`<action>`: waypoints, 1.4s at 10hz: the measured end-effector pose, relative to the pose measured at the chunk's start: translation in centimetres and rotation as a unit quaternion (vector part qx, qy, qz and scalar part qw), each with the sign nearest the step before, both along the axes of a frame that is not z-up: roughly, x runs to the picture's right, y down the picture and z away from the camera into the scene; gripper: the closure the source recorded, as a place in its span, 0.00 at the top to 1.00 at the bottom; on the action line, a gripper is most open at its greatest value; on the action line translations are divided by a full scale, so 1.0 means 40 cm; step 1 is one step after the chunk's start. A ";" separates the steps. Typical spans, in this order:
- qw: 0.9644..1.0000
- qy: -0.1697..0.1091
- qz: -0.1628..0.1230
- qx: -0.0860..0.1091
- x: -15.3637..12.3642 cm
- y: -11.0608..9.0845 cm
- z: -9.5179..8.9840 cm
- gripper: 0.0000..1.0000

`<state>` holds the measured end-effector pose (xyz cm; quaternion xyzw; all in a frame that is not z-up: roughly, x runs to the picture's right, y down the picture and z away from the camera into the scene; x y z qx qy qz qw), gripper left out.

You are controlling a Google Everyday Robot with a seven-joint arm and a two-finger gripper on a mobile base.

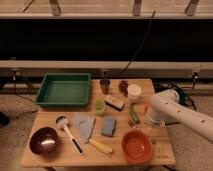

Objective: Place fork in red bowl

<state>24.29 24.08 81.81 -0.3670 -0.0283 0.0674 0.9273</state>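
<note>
The red bowl (136, 146) sits at the front right of the wooden table (55, 159); its matte inside looks empty. My white arm (172, 111) reaches in from the right. My gripper (151, 128) hangs below the wrist, just behind and to the right of the bowl's rim, close to the table top. I cannot make out the fork; it may be hidden at or under the gripper.
A green tray (64, 91) stands at the back left. A dark maroon bowl (44, 140), a white-headed brush (67, 131), a grey cloth (85, 124), a blue sponge (108, 126) and a yellow-handled tool (101, 146) lie in front. A white jar (134, 92) and a green vegetable (133, 113) are beside the arm.
</note>
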 end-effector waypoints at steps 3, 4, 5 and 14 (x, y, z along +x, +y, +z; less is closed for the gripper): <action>1.000 -0.001 0.007 0.008 -0.004 0.005 0.012 0.52; 1.000 -0.001 0.008 0.011 -0.004 0.002 0.013 0.43; 1.000 -0.003 0.011 0.012 -0.006 0.001 0.011 0.32; 0.998 -0.004 0.031 0.053 0.031 -0.084 -0.039 0.00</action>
